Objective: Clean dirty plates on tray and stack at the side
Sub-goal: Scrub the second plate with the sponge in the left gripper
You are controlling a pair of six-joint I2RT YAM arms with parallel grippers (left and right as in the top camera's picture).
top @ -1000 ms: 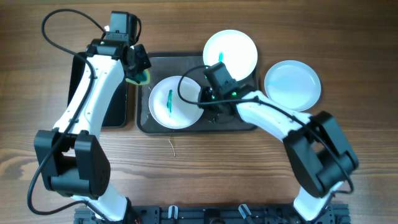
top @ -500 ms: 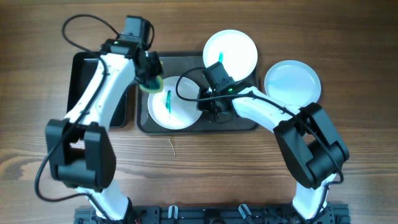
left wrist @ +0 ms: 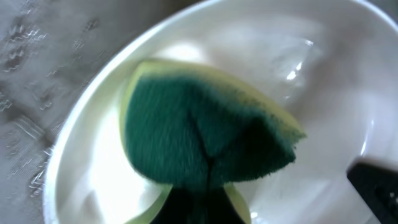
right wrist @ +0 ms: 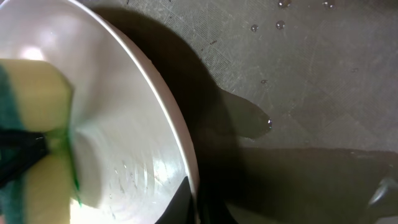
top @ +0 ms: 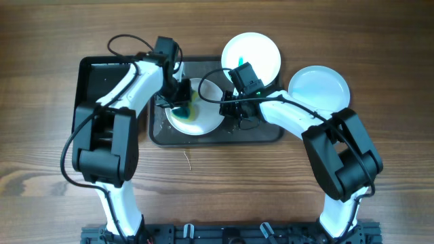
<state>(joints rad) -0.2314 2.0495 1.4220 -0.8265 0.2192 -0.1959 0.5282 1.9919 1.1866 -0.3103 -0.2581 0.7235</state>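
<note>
My left gripper (top: 178, 105) is squeezed tight on a sponge (left wrist: 205, 137). The sponge is green on one side and yellow on the other. It is pressed down flat inside the dirty plate (top: 207, 120). This plate sits on the left part of the big grey tray (top: 261, 135). There is a green smear on the plate right beside the sponge.

My right gripper (top: 229, 108) is pinched on the right edge of that same plate. In the right wrist view I can see the white rim going in between the two dark fingers. Little drops of water lie on the tray floor near it.

A second plate (top: 261, 44) is at the far right corner of the tray. It has a small green mark in it. I think it leans on the tray's rim, but from above I cannot be sure.

A third plate (top: 319, 91) lies on the wooden table (top: 380, 41), just to the right of the tray. It looks clean.

A shiny black dish (top: 102, 74) sits just to the left of the tray, partly under my left arm.
</note>
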